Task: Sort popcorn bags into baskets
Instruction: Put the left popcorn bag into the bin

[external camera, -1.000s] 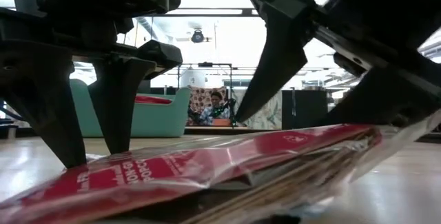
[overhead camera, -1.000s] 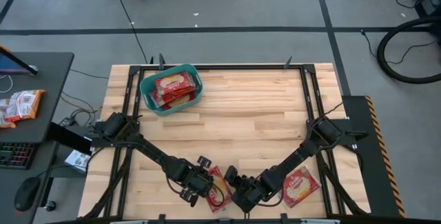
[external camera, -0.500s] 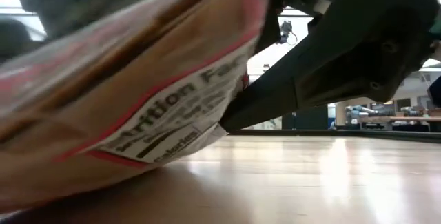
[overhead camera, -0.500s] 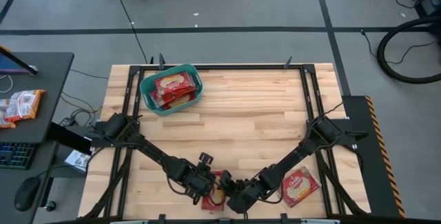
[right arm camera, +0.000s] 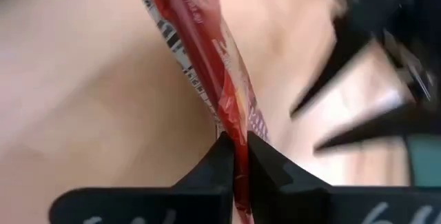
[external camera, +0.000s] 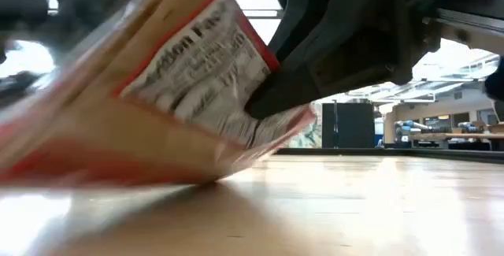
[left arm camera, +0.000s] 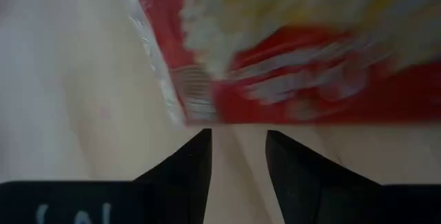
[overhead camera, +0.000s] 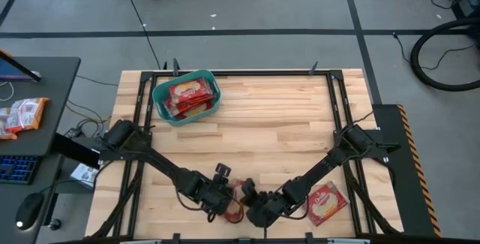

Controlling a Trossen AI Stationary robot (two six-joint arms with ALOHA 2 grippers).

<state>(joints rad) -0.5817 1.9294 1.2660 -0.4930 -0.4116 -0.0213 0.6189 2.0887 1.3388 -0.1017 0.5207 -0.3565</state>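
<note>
Basket (overhead camera: 160, 102) holds red popcorn bags (overhead camera: 187, 95); right tool (right arm camera: 236, 156) pinches another bag (right arm camera: 207, 65), left tool (left arm camera: 238, 156) spread.

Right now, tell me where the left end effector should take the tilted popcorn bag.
Probably its free edge, from the left arm's side. The popcorn bag stands tilted, one edge pinched by the right end effector; another thin edge faces the open left end effector.

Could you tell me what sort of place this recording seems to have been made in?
Probably a robotics lab or workshop. A wooden table with a black metal frame stands on a grey floor marked with tape lines, cables trail across that floor, and a desk with a keyboard and mouse sits alongside.
</note>
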